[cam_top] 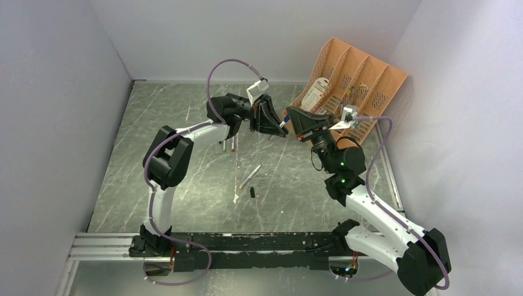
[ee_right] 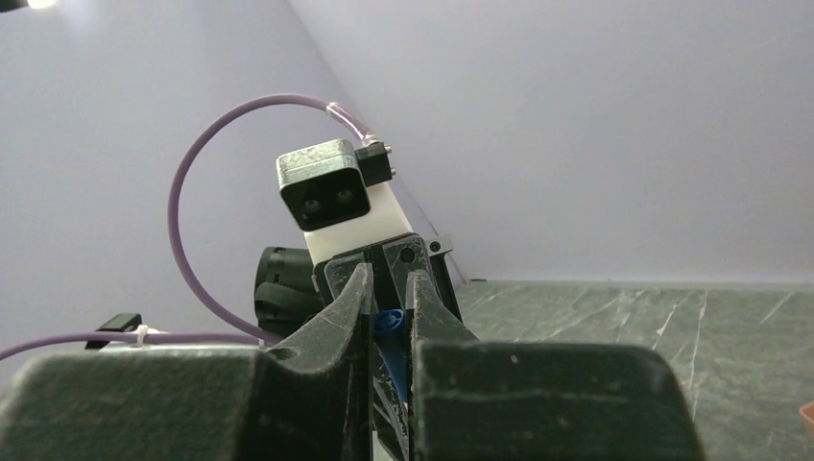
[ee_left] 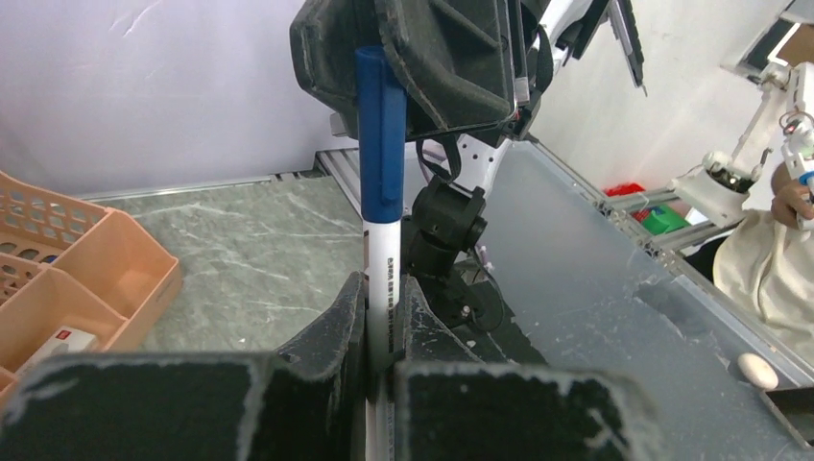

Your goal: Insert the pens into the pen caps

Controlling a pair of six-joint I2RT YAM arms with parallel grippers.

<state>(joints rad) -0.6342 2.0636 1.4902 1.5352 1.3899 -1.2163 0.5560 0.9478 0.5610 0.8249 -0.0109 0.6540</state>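
Left gripper (ee_left: 381, 317): clenching on the white barrel of a pen (ee_left: 384, 259) and pointing it up at the other arm.
Right gripper (ee_right: 389, 307): pinching the blue cap (ee_left: 381, 125) from the opposite side, jaws tight around it.
Pen and cap: meeting in mid-air between the two grippers, over the far middle of the table (cam_top: 185, 123). The cap is covering the pen's tip; I cannot tell whether it is fully seated.
On the table: a loose pen (cam_top: 250, 177) is lying near the centre, a dark cap (cam_top: 252, 192) just beside it, and two more pens (cam_top: 229, 146) are lying nearer the left arm.
Progress: one pairing is looking nearly finished, and the pens on the table are waiting uncapped, so most of the job is remaining.
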